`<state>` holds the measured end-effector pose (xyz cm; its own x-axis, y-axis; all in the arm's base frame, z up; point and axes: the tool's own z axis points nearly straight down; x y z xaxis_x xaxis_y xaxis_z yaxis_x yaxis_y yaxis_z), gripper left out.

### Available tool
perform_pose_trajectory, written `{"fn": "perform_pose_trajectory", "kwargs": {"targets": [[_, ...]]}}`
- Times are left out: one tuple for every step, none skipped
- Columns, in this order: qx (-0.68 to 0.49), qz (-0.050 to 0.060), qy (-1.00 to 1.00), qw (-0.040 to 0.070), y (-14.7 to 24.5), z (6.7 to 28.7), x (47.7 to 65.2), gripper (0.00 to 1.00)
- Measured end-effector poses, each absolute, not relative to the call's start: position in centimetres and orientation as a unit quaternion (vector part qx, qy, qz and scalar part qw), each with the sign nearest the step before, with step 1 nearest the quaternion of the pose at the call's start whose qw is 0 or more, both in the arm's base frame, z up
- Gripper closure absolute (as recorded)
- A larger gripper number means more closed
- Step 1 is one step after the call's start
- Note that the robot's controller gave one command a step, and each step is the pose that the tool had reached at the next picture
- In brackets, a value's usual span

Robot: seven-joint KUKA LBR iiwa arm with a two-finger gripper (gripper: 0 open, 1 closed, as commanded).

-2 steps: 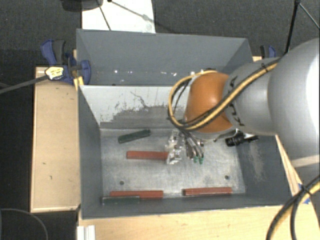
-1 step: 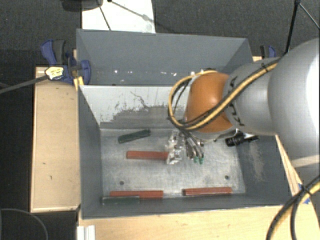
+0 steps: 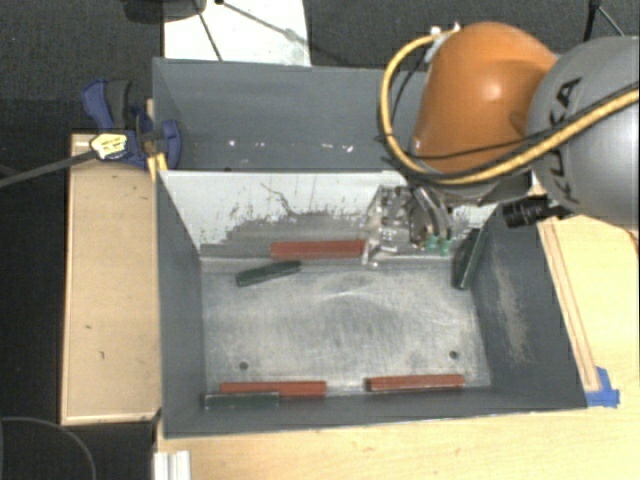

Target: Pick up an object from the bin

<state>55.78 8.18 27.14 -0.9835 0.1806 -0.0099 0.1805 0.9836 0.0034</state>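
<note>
My gripper hangs low at the back of the bin, right of the middle, under the arm's orange cover. Its tip is at the right end of a long red-brown bar that lies along the foot of the back wall; whether they touch I cannot tell. A dark green stick lies just in front of that bar, to the gripper's left. Another dark green stick leans against the right wall, just right of the gripper.
Along the front wall lie two more red-brown bars, one at the left and one at the right, with a dark green stick beside the left one. The arm fills the bin's back right corner.
</note>
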Motion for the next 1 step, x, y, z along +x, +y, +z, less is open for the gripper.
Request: {"fn": "perform_pose_trajectory", "kwargs": {"targets": [[0.09,0.001,0.996,0.002,8.16,26.88,55.69,1.0]]}}
